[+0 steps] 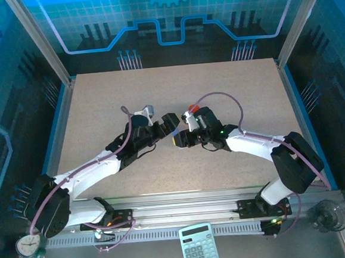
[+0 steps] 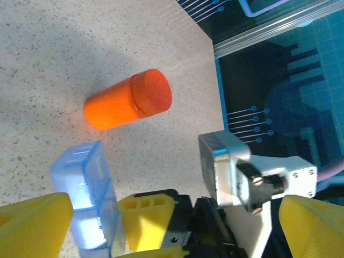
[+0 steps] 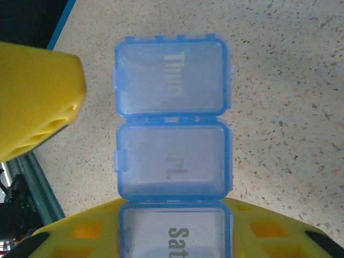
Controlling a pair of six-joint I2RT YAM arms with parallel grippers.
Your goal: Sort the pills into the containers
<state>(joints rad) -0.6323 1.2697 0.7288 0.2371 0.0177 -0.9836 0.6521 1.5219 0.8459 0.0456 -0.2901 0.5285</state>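
The containers are compartments of a blue translucent pill box [image 3: 172,140] marked Thur, Fri and Sat, all with lids closed. My right gripper [image 3: 174,236] is shut on the box, one yellow finger on each side of the Sat end. The box [image 2: 86,188] is held above the table. My left gripper [image 2: 172,231] is open, its yellow fingers [image 2: 32,226] straddling the box's end and the right gripper's finger. An orange capped bottle [image 2: 129,100] stands upright just beyond. From above, both grippers [image 1: 169,123] [image 1: 180,140] meet mid-table. The pills are hidden.
The orange bottle [image 1: 193,109] stands just behind the right gripper. A calculator [image 1: 199,246] and a small clock [image 1: 30,246] sit off the front rail. Speckled tabletop [image 1: 99,105] stretches to the left, right and back, bounded by blue rails.
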